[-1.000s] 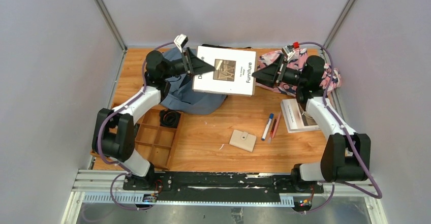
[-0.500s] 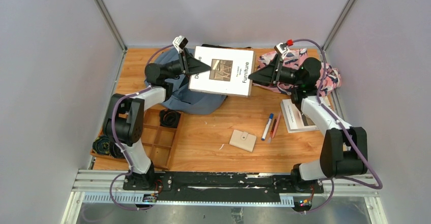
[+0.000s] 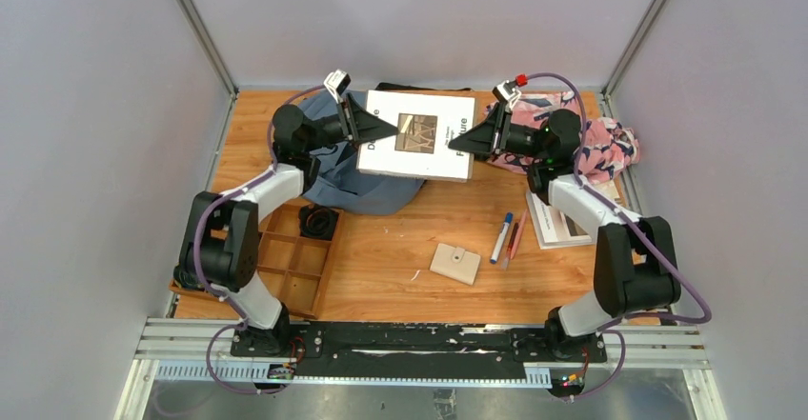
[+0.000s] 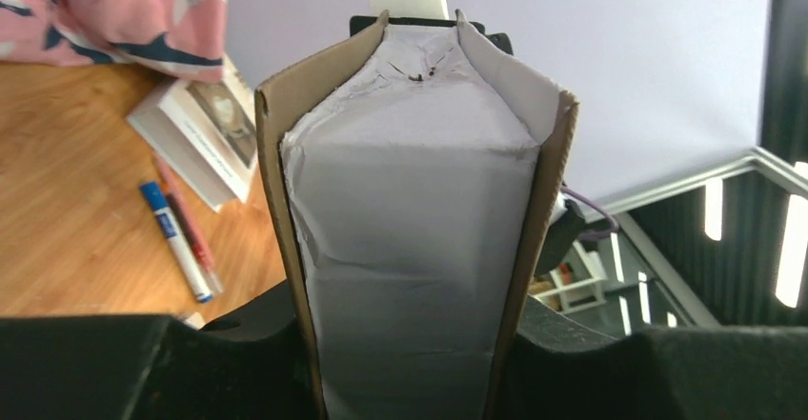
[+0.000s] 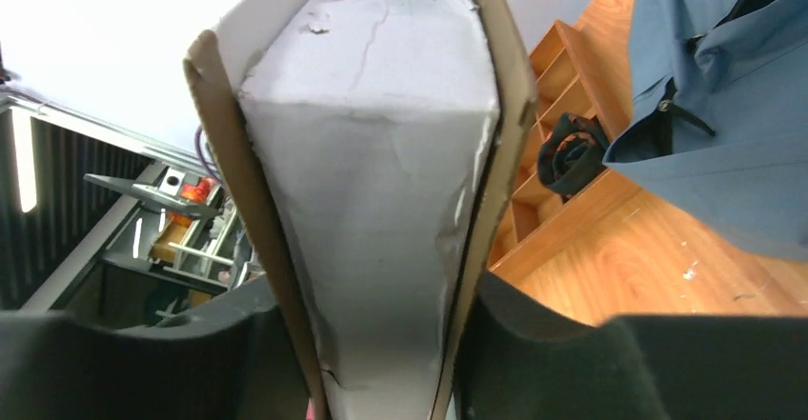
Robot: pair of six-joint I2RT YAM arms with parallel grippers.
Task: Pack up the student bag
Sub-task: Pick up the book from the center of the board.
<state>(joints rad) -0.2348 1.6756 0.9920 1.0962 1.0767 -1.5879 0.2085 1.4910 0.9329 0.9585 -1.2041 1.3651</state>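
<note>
Book-loading step. A large book (image 3: 416, 134) hangs above the tabletop (image 3: 400, 239), with the left claw (image 3: 389, 128) clamped on one edge and the right claw (image 3: 455, 143) clamped on the opposite edge. The student bag (image 3: 353, 187) lies beneath it, at the far left. The next move probably calls for tilting the book into the bag's mouth, which is hidden here.

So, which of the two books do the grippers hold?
The large white Furniture book, gripped at both ends by the left gripper and right gripper; the smaller book lies on the table.
</note>
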